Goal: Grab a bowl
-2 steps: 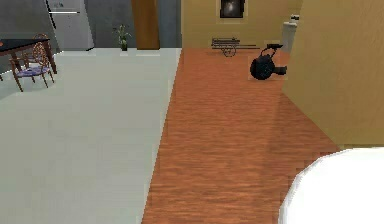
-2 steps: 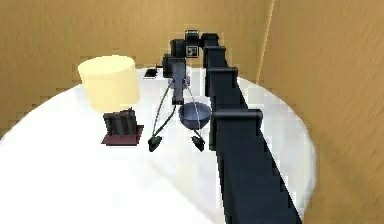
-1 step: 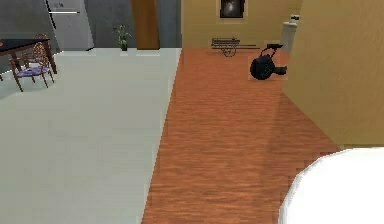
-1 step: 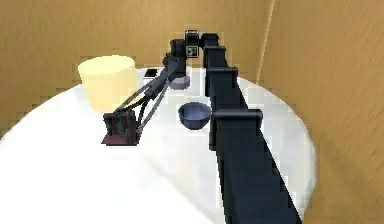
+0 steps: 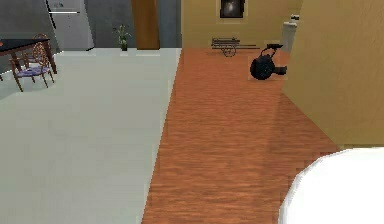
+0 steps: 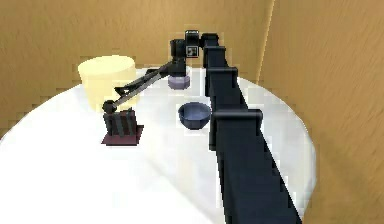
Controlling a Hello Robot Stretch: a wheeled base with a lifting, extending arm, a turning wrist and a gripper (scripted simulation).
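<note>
Over a round white counter point(image 6: 60, 160), a dark arm point(image 6: 240, 130) reaches out, likely for the grey-blue bowl point(image 6: 193, 115) just beside it; a smaller, perhaps bowl-like blob point(image 6: 180, 80) lies under the wrist, and I cannot tell whether the jaws hold anything.

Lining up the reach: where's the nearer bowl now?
Arm side view, middle: the nearer bowl sits on the white table, just left of the arm and right of the gripper's long fingers.

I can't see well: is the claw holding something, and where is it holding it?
It cannot be told: a dark striped thing sits right at the claw. A blue bowl rests on the table.
</note>
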